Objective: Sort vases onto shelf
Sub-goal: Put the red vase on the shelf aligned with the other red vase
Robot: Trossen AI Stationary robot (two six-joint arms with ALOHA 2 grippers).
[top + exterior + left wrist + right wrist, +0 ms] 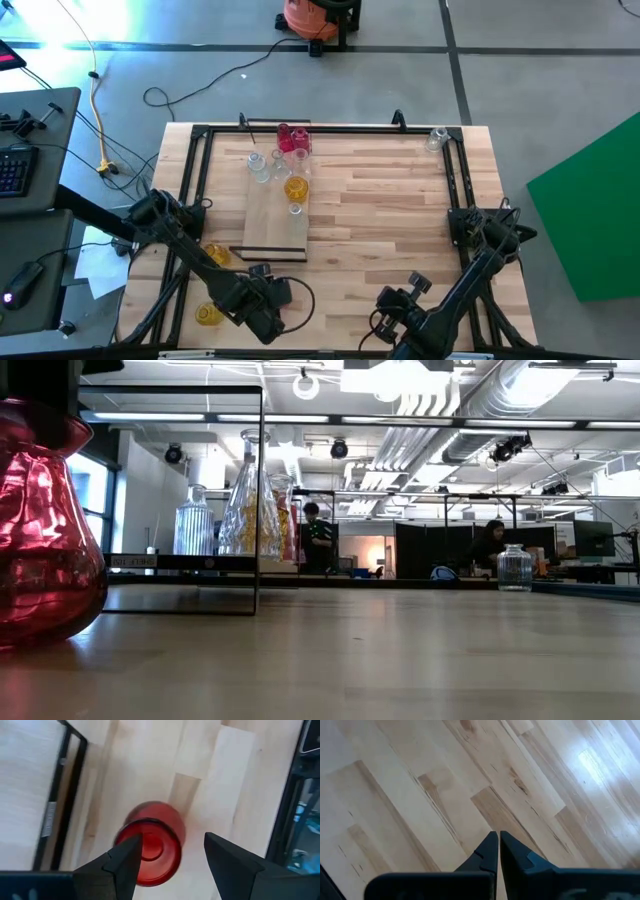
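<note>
1. The table [400, 200] is a light slatted wooden top in a black frame, with both dark arms reaching in from its left and right sides.
2. The shelf [272, 215] lies flat on the table's left half, a dark strip along its near short edge.
3. On the shelf's far end stand two red vases [291, 138], clear vases [259, 166] and an amber vase [295, 187].
4. Another clear vase [437, 138] stands alone at the far right corner.
5. Two yellow vases [217, 255] sit beside the left arm, off the shelf.
6. The left gripper [170, 857] hovers over a red vase on the table [150, 850], fingers spread, one tip over its mouth.
7. The right gripper [498, 845] waits near the front edge, fingers pressed together on nothing.
</note>
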